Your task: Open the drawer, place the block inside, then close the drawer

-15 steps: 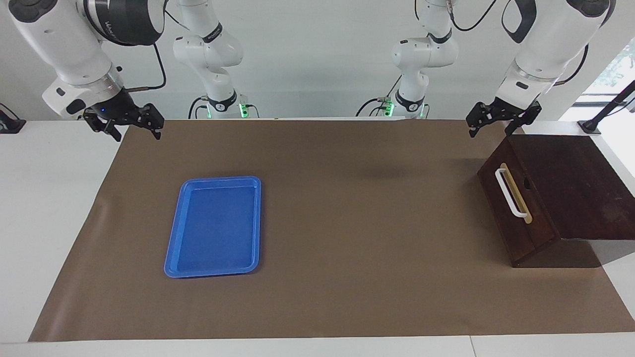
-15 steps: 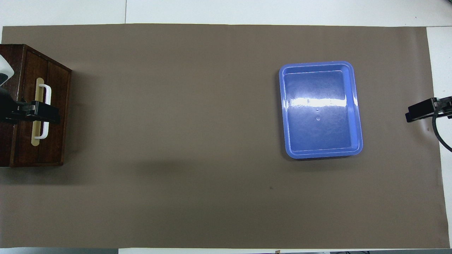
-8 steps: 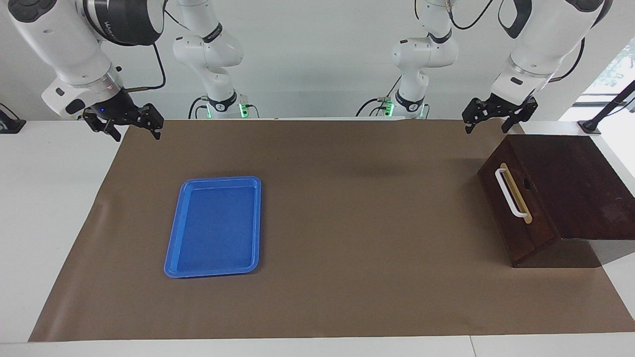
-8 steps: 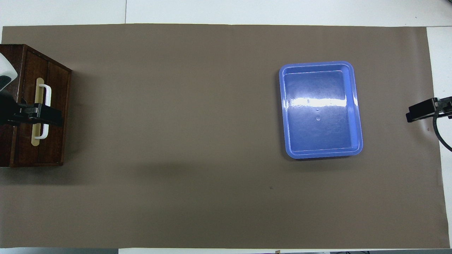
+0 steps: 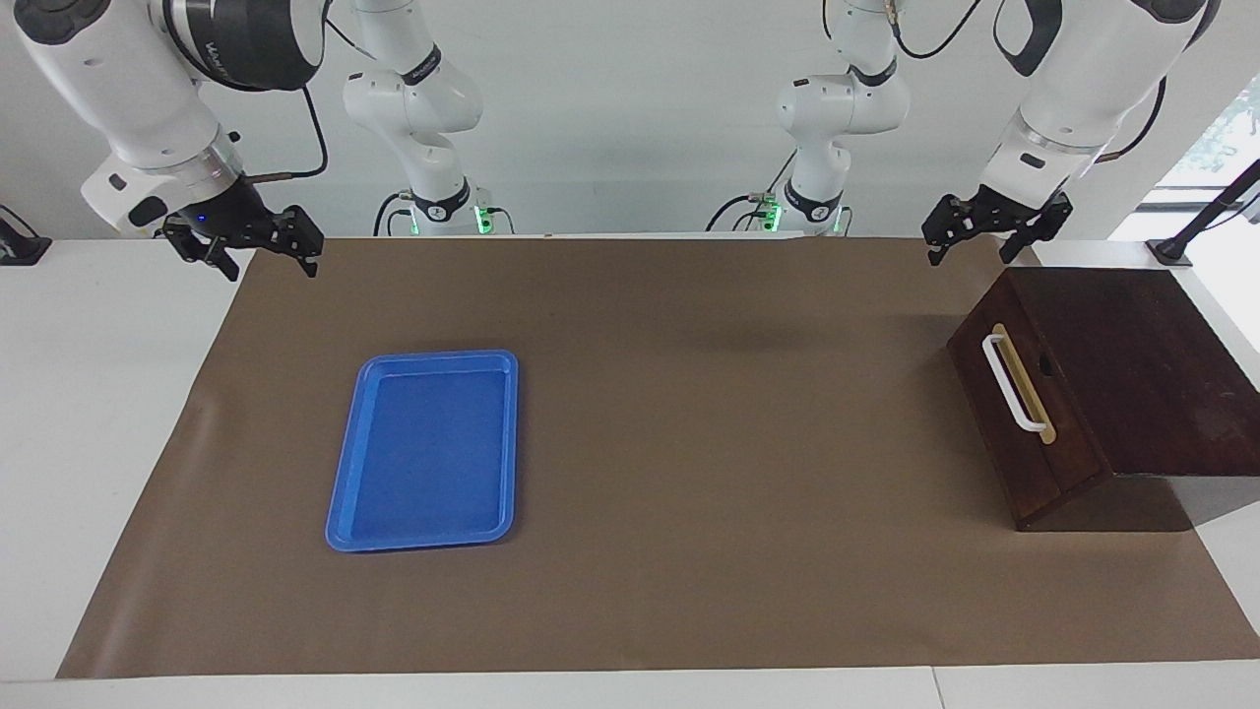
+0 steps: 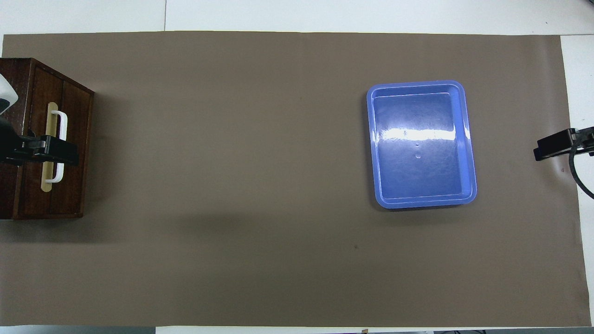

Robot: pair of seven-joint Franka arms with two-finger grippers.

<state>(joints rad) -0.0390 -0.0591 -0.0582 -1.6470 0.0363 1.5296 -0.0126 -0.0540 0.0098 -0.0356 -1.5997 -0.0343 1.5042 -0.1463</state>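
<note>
Below the left gripper (image 5: 970, 239), whose fingers are spread, the drawer (image 5: 1024, 418) is shut, probably finished. Right gripper (image 5: 258, 258) waits, also spread.

Only one stretch of lettering shows. It runs in pale characters along the black joint band of the right arm (image 5: 246, 44), high in the facing view, and slants with the curve of the band. The opening characters look like "VA", though they cannot be made out with confidence and the rest is not legible. No readable label, brand, number or sign appears on the drawer (image 5: 1024, 423), on its white handle (image 5: 1012, 382), on the blue tray (image 5: 428, 448), or on the brown mat (image 5: 689, 492). The overhead view shows no text at all.
</note>
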